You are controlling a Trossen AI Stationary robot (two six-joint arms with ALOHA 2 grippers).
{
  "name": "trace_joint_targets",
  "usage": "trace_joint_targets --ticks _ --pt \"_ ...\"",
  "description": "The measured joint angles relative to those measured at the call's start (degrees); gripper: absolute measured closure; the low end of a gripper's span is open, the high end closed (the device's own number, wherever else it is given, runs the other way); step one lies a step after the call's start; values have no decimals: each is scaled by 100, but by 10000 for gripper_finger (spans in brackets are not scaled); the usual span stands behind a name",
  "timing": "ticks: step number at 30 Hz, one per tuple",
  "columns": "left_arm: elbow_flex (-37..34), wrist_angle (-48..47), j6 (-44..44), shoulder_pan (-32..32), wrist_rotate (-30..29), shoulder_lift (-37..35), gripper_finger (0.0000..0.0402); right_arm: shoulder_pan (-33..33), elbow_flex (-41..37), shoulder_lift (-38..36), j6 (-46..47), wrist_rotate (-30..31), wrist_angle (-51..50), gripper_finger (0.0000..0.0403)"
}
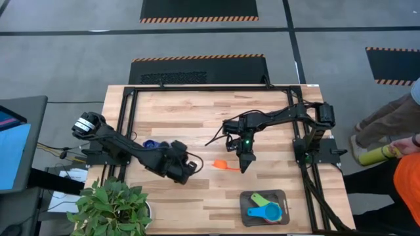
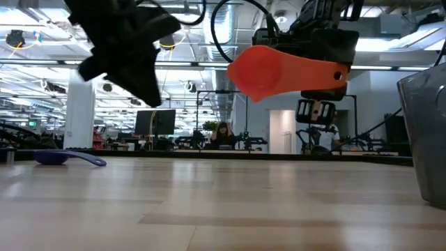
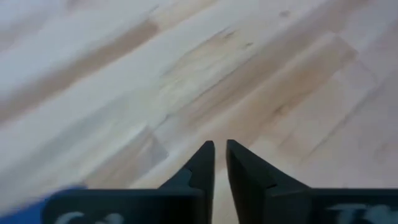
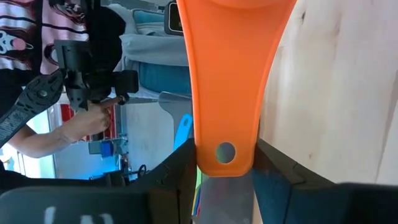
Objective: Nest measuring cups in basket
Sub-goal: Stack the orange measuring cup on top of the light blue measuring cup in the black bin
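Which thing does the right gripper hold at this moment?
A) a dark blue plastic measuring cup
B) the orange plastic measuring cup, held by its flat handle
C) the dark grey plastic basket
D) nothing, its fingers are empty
B: in the right wrist view the right gripper clamps the flat handle of the orange plastic measuring cup, and the low view shows this cup lifted above the wooden table.
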Motion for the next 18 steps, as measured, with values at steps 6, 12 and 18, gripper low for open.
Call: trace_joint_targets --ticks 6,12,18 --pt "0 238 2521 13 -145 0 306 -83 2 0 -2 4 2 258" --pt "0 1003 4763 10 -506 0 250 -118 2 0 -2 5 123 259" --pt "0 2063 6813 12 -541 0 231 -118 2 -2 -2 7 129 263"
